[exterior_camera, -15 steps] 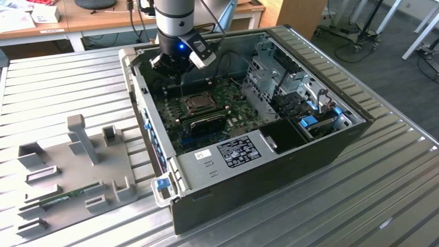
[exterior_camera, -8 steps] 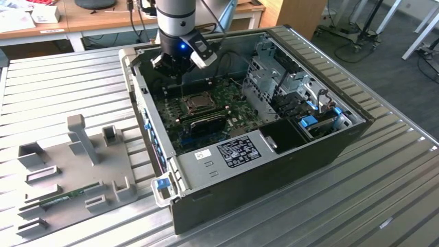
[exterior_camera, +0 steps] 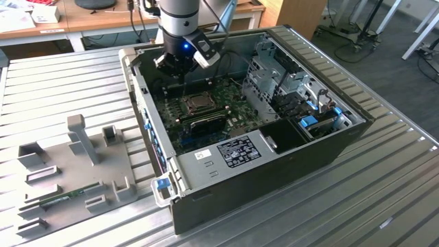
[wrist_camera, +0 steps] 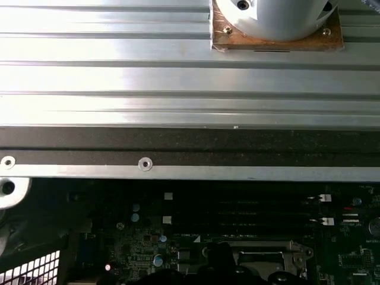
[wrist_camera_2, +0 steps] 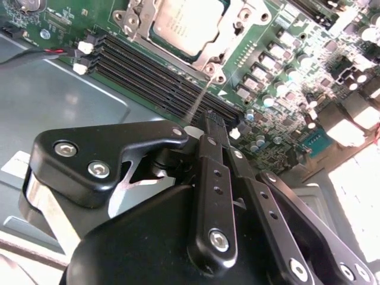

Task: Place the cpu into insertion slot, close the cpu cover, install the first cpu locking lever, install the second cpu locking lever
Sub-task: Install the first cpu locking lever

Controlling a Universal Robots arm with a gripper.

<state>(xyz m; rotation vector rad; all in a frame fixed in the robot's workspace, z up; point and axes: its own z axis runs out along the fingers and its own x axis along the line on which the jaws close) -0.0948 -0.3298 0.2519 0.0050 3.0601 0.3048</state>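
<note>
**LOCKING LEVER INSTALLATION: HAND EMPTY**

**Status.** The cpu (wrist_camera_2: 184,21), a flat square chip with a pale matte metal face, lies seated in the insertion slot (wrist_camera_2: 243,18). The cpu cover (wrist_camera_2: 200,57), a thin bright silver frame plate, lies flat over it, and the chip face shows through the square window. Placement and cover closure read as done. The step in hand is judged to be a locking lever; whether it is the first or the second cannot be told.

**Gripper.** In the exterior view the gripper (exterior_camera: 177,64) hangs inside the open computer case (exterior_camera: 288,154), above the socket. In the second wrist view the gripper (wrist_camera_2: 205,127) has its black fingers drawn narrow, shut on nothing near the free end of the locking lever (wrist_camera_2: 200,98). The lever is a thin bright wire rod that rises aslant from the socket's corner.

**Requirement.** Seating the lever likely calls for swinging the springy rod down about its hinge and hooking it sideways under its catch. This must be done without scraping the long black memory slots (wrist_camera_2: 154,80) or the green circuit board (wrist_camera_2: 279,83) just beside.
</note>
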